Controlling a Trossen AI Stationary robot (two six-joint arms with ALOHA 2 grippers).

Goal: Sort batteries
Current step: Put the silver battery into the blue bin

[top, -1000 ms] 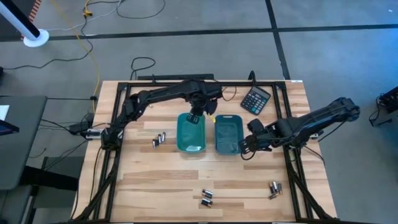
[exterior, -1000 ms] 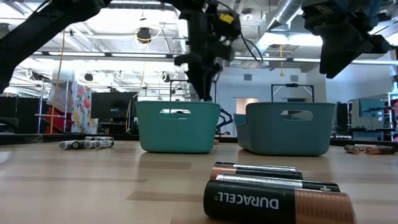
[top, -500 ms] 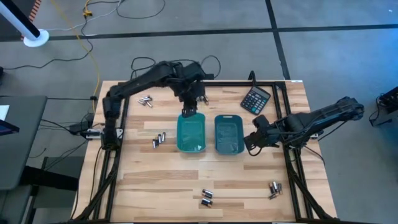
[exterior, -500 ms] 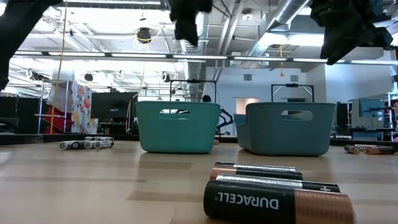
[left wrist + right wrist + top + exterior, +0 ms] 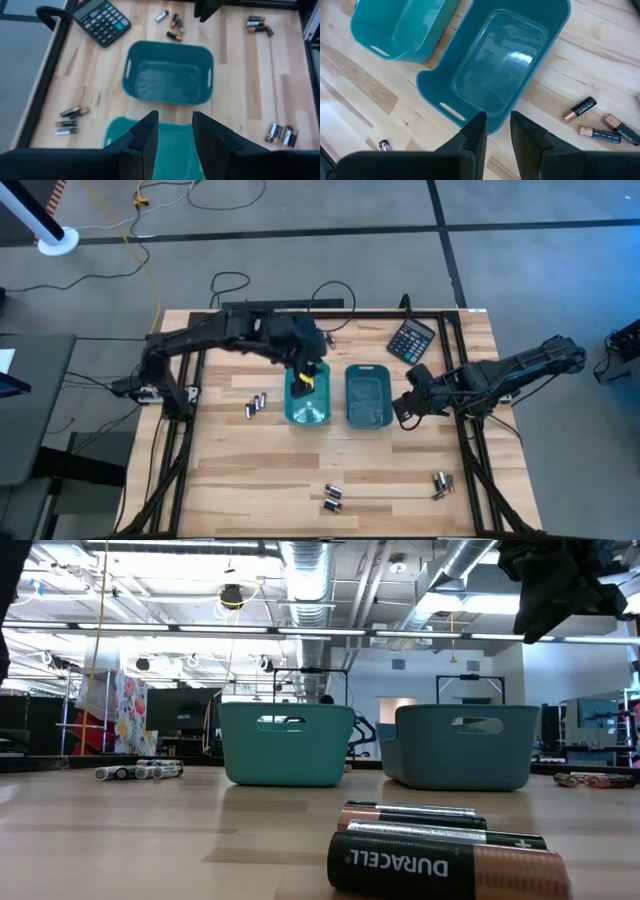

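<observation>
Two teal trays stand side by side mid-table, the left tray point(image 5: 310, 412) and the right tray point(image 5: 367, 395). Batteries lie loose on the wood in small groups: left of the trays point(image 5: 255, 404), near the front edge point(image 5: 333, 498), at the front right point(image 5: 440, 483) and beside the right tray point(image 5: 580, 110). My left gripper point(image 5: 304, 380) hangs high over the left tray, its fingers point(image 5: 145, 135) a little apart with nothing between them. My right gripper point(image 5: 402, 411) hovers just right of the right tray, narrowly open and holding nothing point(image 5: 497, 120).
A black calculator point(image 5: 411, 340) lies at the far right, behind the right tray. A black frame point(image 5: 470, 450) borders the wooden tabletop. In the low view the front batteries point(image 5: 440, 865) lie close to the camera.
My left gripper has risen from the far end of the left tray, going up out of the low view, and its wrist has rolled. It now hangs over the tray. My right gripper has drawn slightly up and away from the right tray, then kept still.
</observation>
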